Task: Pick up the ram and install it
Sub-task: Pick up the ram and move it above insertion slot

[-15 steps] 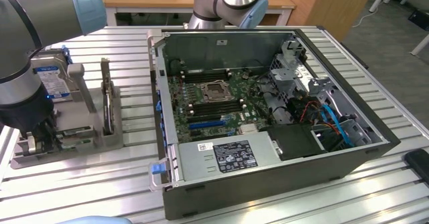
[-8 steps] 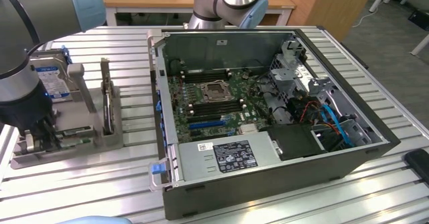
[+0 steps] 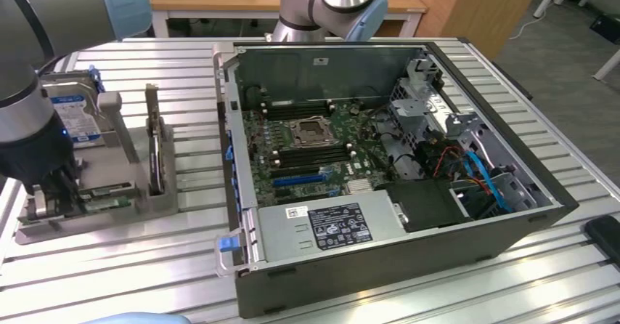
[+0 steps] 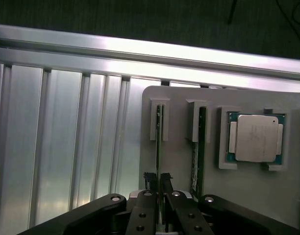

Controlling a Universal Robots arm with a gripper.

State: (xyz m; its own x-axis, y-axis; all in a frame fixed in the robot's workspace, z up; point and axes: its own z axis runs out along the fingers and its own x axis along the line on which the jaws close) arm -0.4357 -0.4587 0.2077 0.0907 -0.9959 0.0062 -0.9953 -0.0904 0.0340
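- Green ram [image 4: 159, 128] stands edge-up in the grey holder [image 4: 179, 161] near the table's [image 4: 66, 147] edge, with my gripper [image 4: 158, 178] pinched on it.
- Twin stick [image 4: 201, 142] sits just beside, then the processor [image 4: 256, 138]; I can't read its markings.

The arm [image 3: 25, 70] points its end effector [image 4: 158, 180] straight down, fingers [image 4: 150, 178] drawn nearly together.

Green ram [image 4: 160, 142], silver processor [image 4: 256, 138], pale grey tray [image 4: 182, 156].
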